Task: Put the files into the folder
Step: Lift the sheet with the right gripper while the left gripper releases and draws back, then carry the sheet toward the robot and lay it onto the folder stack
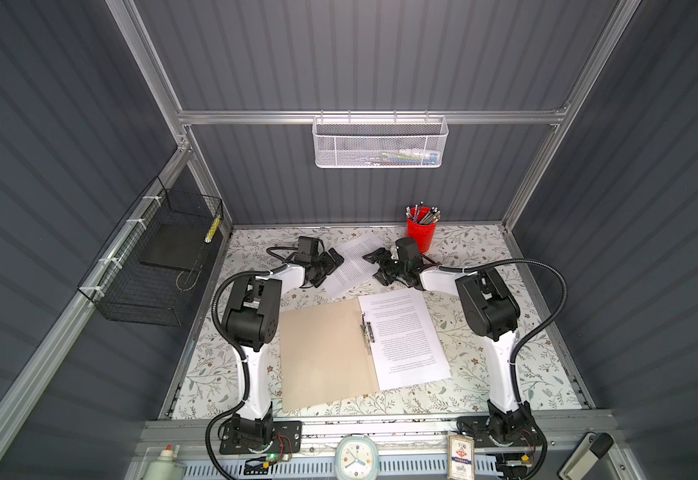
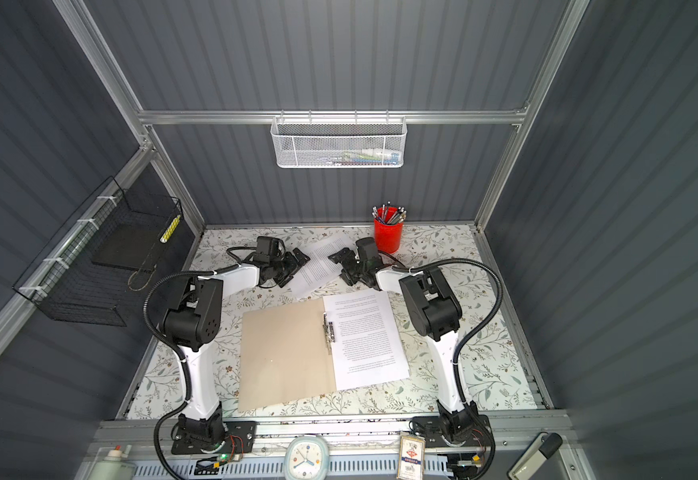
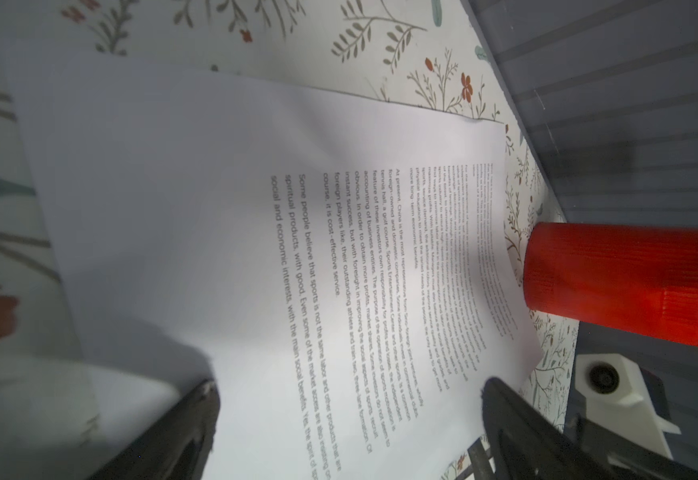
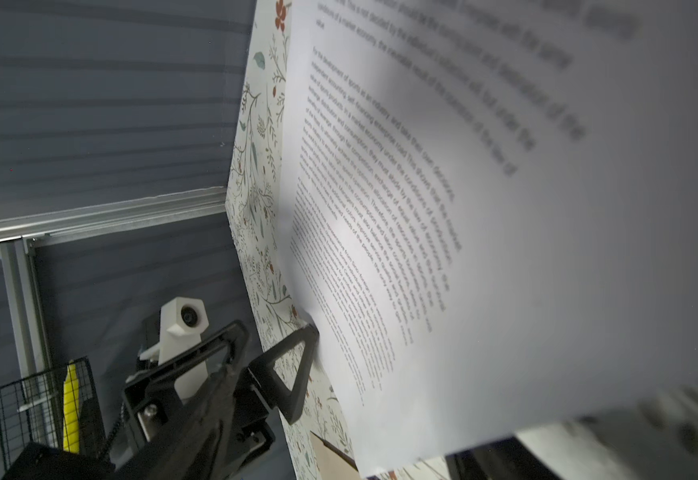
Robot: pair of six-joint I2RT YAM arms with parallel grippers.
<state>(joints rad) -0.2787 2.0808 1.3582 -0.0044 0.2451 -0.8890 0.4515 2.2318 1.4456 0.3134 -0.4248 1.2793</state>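
Tan card first: the folder point(image 1: 318, 353) lies open and flat on the floral table point(image 1: 484, 374), towards the front, between the 2 arm bases. Its left half is bare. A metal clip point(image 1: 367, 332) runs along the spine. On the right half rest some of the files point(image 1: 405, 336), white printed sheets stacked slightly askew with their inner edge at the clip.

1 loose sheet point(image 1: 353, 266) lies slantwise further back, just beyond the folder's far edge, flanked by the 2 grippers. The left gripper point(image 1: 331, 266) is at the sheet's left edge with its jaws spread wide and nothing clamped. In the left wrist view its fingers point(image 3: 189, 424) stand far apart, with the printed page point(image 3: 214, 208) stretching away in front of them. In the right wrist view 1 fingertip point(image 4: 308, 338) touches the paper's edge.

The right gripper point(image 1: 373, 268) sits at the opposite edge of that sheet. Its jaws have not yet closed on the paper, and its wrist view is almost filled by the page point(image 4: 505, 249), out of focus close to the lens.

A red cup point(image 1: 421, 235) of pencils point(image 1: 424, 212) stands just behind the right gripper, by the back wall. A black wire basket point(image 1: 131, 307) on the left wall holds a flat black slab point(image 1: 171, 247). A white mesh basket point(image 1: 380, 143) hangs from the back rail.
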